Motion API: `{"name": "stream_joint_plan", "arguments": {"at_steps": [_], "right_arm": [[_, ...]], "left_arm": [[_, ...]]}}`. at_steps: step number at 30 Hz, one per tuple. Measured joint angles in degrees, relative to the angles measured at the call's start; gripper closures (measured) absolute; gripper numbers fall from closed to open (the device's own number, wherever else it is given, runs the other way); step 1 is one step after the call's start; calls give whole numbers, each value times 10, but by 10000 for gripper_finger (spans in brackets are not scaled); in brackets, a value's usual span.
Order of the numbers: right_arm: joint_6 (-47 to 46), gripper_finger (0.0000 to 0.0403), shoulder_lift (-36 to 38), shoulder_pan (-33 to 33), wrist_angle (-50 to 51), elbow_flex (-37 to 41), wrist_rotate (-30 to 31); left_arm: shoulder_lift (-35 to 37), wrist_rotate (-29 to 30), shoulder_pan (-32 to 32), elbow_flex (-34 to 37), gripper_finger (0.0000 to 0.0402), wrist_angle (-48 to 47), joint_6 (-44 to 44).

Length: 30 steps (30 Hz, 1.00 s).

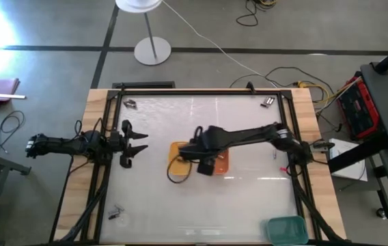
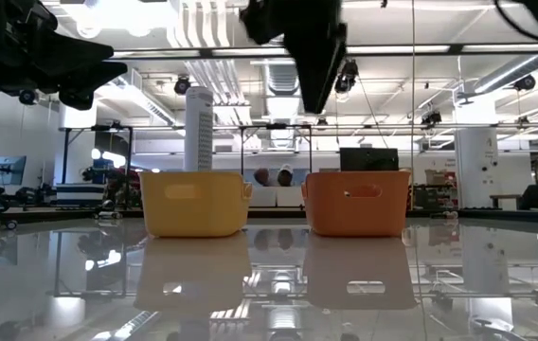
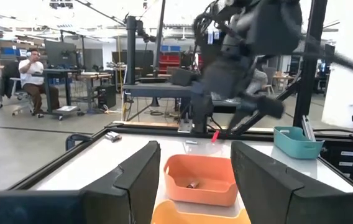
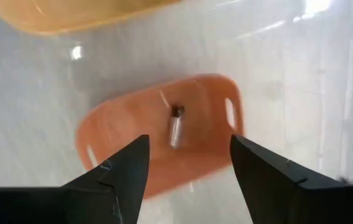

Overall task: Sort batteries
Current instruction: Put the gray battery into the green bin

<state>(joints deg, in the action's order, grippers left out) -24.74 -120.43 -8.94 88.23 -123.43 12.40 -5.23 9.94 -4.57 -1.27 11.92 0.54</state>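
One battery (image 4: pixel 175 130) lies in the orange tray (image 4: pixel 207 155) under the open, empty right gripper (image 4: pixel 189 171); scattered batteries (image 1: pixel 268 102) remain.

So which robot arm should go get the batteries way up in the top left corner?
Probably the left. Its open gripper waits at the table's left side, nearer the batteries in that corner. The right gripper, also open, hangs over the orange tray, with one battery already inside, farther away.
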Motion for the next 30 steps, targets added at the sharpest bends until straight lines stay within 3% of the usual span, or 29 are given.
{"name": "stream_joint_plan", "arguments": {"at_steps": [4,13,19,25,30], "right_arm": [[-64,177,88,-22,10,121,-17],[-366,177,324,-25,-15,488,-16],[-498,178,451,-7,-92,661,-42],[-542,195,501,38,-183,790,-84],[-524,216,490,83,-191,819,-84]], "left_arm": [[-2,0,0,0,221,0,0],[-15,0,0,-1,221,0,0],[-19,0,0,-1,221,-1,0],[-18,0,0,-1,221,0,0],[-18,0,0,-1,221,0,0]]}}
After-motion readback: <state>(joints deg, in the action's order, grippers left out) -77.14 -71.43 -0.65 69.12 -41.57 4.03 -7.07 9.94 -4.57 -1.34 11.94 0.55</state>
